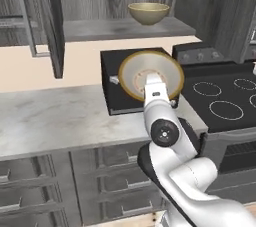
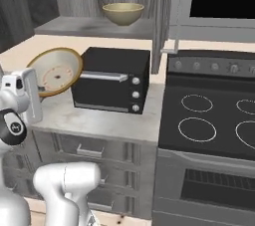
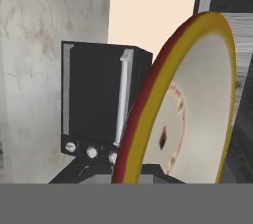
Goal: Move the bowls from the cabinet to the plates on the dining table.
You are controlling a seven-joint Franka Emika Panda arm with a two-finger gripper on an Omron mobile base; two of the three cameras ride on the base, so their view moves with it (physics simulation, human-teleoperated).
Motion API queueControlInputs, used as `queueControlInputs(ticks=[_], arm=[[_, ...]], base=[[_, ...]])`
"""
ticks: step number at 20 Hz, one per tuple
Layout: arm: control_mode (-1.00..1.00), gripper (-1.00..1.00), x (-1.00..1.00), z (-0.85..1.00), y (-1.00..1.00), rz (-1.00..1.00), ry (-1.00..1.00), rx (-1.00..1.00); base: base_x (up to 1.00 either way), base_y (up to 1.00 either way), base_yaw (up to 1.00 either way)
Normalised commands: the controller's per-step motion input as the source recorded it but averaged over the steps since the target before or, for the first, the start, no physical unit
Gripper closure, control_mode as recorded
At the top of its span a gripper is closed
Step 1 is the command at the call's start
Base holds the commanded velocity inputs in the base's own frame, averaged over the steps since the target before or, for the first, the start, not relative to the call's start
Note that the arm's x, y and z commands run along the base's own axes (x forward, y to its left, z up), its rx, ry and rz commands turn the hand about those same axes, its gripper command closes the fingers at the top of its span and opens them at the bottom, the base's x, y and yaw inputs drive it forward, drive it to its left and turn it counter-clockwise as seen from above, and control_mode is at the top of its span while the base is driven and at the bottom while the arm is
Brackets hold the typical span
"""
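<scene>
Dark grey wood-grain wall cabinet is standing open above the marble table, its shelf carrying one round tan bowl. A black toaster oven is sitting below. The claw is clamping the second tan bowl, tipped on edge, just in front of the oven, facing the arm.
</scene>
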Motion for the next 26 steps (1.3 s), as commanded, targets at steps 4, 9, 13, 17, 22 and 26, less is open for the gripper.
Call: queueControlInputs(ticks=[4, 9, 13, 17, 22, 26], arm=[[1.0, 1.0, 0.0, 0.0, 0.0, 0.0, 0.0, 0.0], [1.0, 1.0, 0.0, 0.0, 0.0, 0.0, 0.0, 0.0], [1.0, 1.0, 0.0, 0.0, 0.0, 0.0, 0.0, 0.0], [1.0, 1.0, 0.0, 0.0, 0.0, 0.0, 0.0, 0.0], [1.0, 1.0, 0.0, 0.0, 0.0, 0.0, 0.0, 0.0], [1.0, 1.0, 0.0, 0.0, 0.0, 0.0, 0.0, 0.0]], base=[[0.0, 0.0, -0.54], [-0.26, 0.0, -0.77], [-0.22, 0.0, -0.82], [-0.26, 0.0, -0.77], [-0.32, -0.03, -0.72], [-0.42, -0.48, -0.52]])
